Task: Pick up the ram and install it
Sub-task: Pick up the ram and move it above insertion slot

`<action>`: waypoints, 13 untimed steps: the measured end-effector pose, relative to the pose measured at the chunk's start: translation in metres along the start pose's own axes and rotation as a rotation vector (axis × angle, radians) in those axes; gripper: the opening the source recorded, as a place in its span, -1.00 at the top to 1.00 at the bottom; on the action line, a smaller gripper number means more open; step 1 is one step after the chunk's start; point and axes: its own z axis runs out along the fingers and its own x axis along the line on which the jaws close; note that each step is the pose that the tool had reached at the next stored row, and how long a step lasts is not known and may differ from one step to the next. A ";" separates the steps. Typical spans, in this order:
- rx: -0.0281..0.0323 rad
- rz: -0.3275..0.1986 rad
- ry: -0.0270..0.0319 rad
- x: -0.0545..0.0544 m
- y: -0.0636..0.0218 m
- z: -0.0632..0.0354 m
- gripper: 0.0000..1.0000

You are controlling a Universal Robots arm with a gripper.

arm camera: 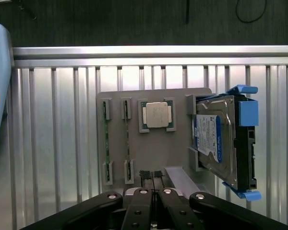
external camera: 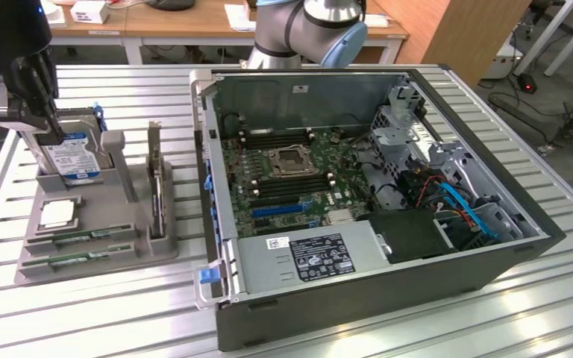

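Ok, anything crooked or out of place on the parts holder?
Nothing stands out. Both ram sticks lie straight in the holder, the processor sits square in its pocket, and the hard drive stands in its cradle.

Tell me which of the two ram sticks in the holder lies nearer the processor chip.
The ram stick directly beside the processor chip. The other stick lies along the outer edge of the holder.

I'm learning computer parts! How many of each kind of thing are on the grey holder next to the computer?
RAM sticks: 2
Processor chip: 1
Hard drive: 1
Expansion card: 1
Total: 5
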 end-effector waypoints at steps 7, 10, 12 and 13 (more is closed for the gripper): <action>0.0000 0.000 0.0000 0.000 0.0000 0.0000 0.81; -0.0001 0.000 0.0000 0.000 0.0000 0.0000 0.69; 0.0000 0.000 0.0000 0.000 0.0000 0.0000 0.55; 0.0000 0.000 0.0000 0.000 0.0000 0.0000 0.42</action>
